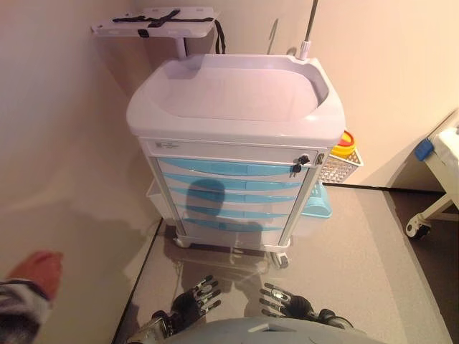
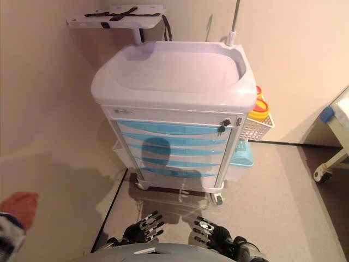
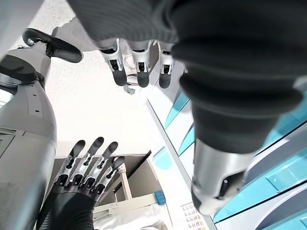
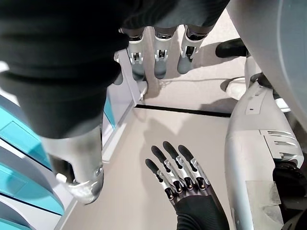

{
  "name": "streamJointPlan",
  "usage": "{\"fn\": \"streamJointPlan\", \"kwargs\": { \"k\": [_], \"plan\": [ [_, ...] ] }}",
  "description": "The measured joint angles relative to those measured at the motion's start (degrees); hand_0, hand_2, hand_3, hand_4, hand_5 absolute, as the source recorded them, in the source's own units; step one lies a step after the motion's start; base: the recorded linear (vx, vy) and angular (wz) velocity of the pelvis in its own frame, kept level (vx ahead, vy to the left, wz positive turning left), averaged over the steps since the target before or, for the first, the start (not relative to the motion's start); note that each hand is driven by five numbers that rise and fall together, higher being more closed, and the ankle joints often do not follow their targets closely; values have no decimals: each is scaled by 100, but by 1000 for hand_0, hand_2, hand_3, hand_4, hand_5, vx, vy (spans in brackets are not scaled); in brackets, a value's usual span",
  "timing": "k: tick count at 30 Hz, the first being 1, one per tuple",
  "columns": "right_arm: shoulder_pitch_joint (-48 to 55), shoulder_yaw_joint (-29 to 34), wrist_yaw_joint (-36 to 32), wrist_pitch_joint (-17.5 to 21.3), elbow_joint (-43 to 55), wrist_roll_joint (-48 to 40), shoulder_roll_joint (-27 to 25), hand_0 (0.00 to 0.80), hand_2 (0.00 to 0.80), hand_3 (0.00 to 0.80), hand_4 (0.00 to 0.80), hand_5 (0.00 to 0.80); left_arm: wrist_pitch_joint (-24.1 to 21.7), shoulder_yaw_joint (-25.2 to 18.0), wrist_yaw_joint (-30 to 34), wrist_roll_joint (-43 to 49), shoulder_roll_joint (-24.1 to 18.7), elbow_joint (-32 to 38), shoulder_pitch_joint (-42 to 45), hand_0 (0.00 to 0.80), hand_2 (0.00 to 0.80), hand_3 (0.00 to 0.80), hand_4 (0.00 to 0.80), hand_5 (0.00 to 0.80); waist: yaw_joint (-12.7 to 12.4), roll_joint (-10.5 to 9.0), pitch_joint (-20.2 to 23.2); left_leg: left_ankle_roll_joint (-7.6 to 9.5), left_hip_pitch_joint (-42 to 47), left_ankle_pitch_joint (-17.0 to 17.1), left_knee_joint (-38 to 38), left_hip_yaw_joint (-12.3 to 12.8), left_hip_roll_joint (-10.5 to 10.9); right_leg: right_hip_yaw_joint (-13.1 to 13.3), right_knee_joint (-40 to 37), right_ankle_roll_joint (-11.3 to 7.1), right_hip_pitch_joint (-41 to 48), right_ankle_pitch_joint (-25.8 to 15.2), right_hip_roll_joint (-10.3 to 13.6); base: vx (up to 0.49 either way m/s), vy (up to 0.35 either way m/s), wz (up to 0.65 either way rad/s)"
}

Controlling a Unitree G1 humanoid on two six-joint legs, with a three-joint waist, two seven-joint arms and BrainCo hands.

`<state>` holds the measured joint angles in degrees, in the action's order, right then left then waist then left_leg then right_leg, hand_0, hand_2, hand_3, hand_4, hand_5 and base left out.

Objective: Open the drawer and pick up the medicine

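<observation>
Grey floor (image 1: 358, 272), closed drawers (image 1: 229, 190), left hand (image 1: 195, 299) and right hand (image 1: 285, 301) fingers straight, empty

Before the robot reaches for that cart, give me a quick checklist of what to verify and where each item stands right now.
1. Drawers shut: ok, all the blue fronts sit flush on the cart.
2. Left hand free: ok, fingers straight, holding nothing, low in front of the cart.
3. Right hand free: ok, fingers straight, also empty.
4. Hands within reach of a drawer front: not ok, both hang apart from the cart, above the floor.
5. Lock released: cannot tell, a key sits in it.
6. Medicine located: cannot tell, none shows in any view.
7. Surroundings clear: not ok, a person's hand shows at the robot's left.
</observation>
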<state>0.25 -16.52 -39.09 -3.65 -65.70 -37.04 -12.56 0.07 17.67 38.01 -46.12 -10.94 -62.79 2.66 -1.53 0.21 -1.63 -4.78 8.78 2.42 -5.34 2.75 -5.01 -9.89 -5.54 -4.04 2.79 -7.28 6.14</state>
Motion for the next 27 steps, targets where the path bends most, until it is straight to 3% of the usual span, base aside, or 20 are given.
{"fn": "streamJointPlan", "kwargs": {
  "k": [27],
  "plan": [
    [-54, 5, -2, 13, -51, 0, 0, 0, 0, 0, 0, 0, 257, -105, 56, -300, 23, -2, 18, 0, 0, 0, 0, 0, -6, 4, -92, -8, -15, -5, 0, -11, -2, -7, 0, 1, -9, 1, 7, 1, 1, 0]
  ]
}}
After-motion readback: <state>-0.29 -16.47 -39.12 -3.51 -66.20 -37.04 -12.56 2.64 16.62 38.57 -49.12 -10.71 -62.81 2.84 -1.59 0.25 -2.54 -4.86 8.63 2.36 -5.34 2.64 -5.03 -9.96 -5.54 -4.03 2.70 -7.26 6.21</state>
